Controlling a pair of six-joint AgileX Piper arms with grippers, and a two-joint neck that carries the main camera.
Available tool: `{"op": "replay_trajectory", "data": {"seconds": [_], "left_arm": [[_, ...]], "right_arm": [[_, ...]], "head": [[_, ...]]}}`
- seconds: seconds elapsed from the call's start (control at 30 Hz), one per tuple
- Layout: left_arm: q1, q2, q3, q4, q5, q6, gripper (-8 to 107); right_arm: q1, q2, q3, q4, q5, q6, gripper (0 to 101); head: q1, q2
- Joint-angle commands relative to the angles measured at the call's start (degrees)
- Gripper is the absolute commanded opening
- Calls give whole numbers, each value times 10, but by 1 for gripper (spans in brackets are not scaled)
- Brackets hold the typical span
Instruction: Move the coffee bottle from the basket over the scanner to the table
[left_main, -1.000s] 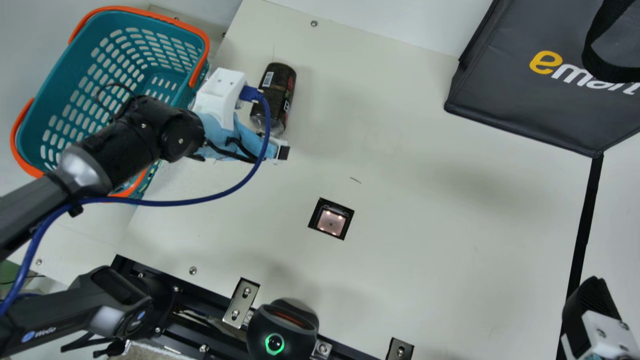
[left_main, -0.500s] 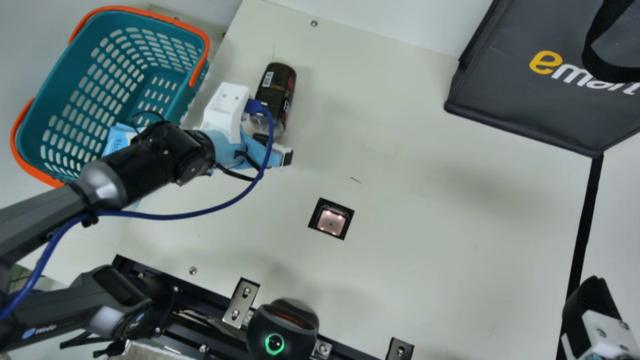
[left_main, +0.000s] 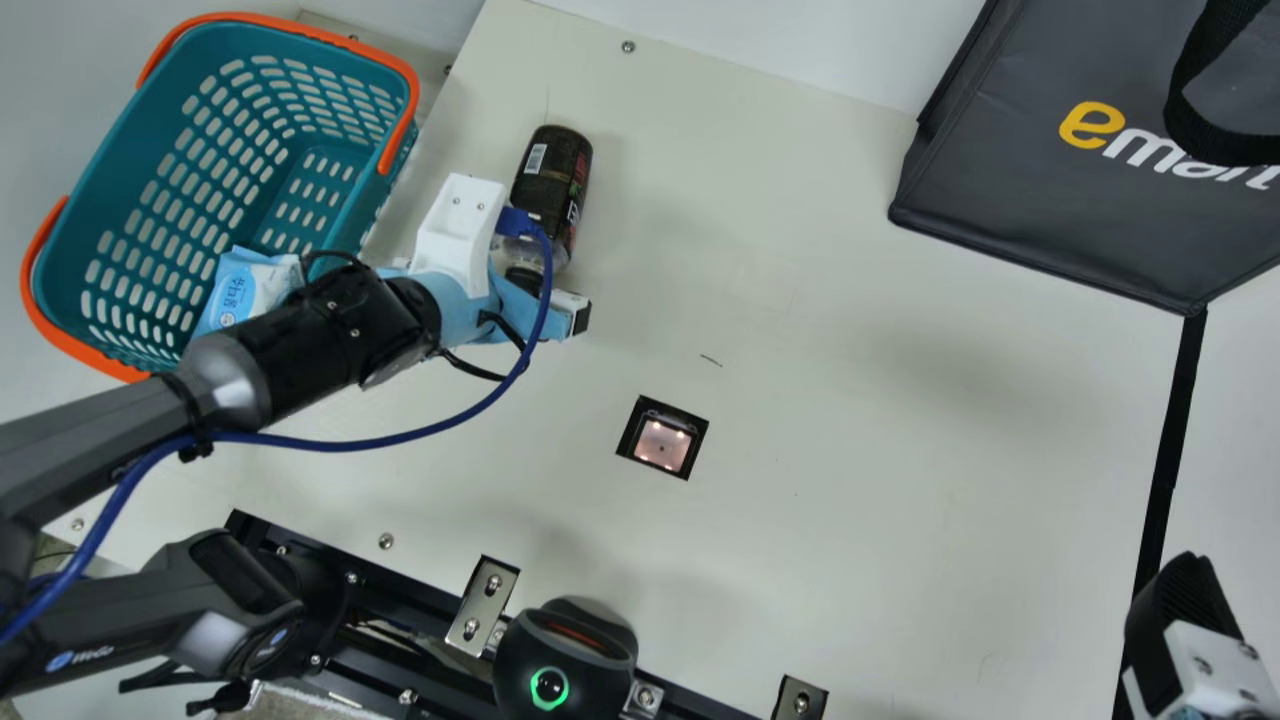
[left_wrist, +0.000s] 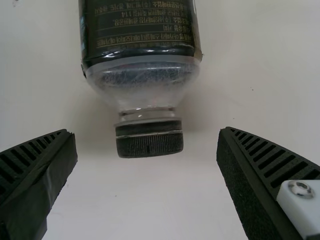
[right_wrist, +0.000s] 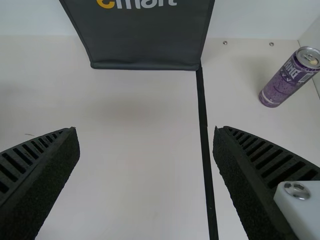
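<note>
In the main view the coffee bottle (left_main: 553, 180) lies on the cream table (left_main: 850, 480) beside the basket (left_main: 90, 135), outside it, its cap end toward my left gripper (left_main: 562, 312). The scanner window (left_main: 662, 444) is set into the tabletop, nearer the front than the bottle. The left wrist view has the dark cap (left_wrist: 149, 138) between the spread fingers of my left gripper (left_wrist: 147, 150), with gaps on both sides. My right gripper (left_main: 1185, 610) is at the lower right corner; in its wrist view the right gripper (right_wrist: 146, 150) is open, holding nothing.
A blue-and-white packet (left_main: 243, 288) is in the basket. A dark bag (left_main: 1010, 150) stands at the back right, and a black tape line (left_main: 1165, 470) runs forward from it. A purple can (right_wrist: 287, 82) stands beyond the tape. A black device (left_main: 565, 660) sits at the front edge.
My left gripper has shifted slightly right and toward the table's front, and its forearm has swung off the basket, uncovering the packet. The bottle and right gripper have stayed put.
</note>
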Motion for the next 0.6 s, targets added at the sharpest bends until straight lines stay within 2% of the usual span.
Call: {"op": "replay_trajectory", "data": {"seconds": [0.0, 0.03, 0.07, 0.1, 0.57], "left_arm": [[-1, 2, 2, 9, -3, -12, 90], [-2, 4, 2, 13, -5, -18, 90], [-3, 5, 3, 17, -7, -23, 83], [-4, 6, 3, 22, -8, -28, 87], [-14, 10, 7, 65, -13, -75, -7]], "right_arm": [[0, 0, 0, 0, 0, 0, 95], [0, 0, 0, 0, 0, 0, 95], [0, 0, 0, 0, 0, 0, 95], [0, 0, 0, 0, 0, 0, 95], [0, 0, 0, 0, 0, 0, 95]], "head": [[-17, 2], [-17, 2], [-17, 2], [-17, 2], [-17, 2]]}}
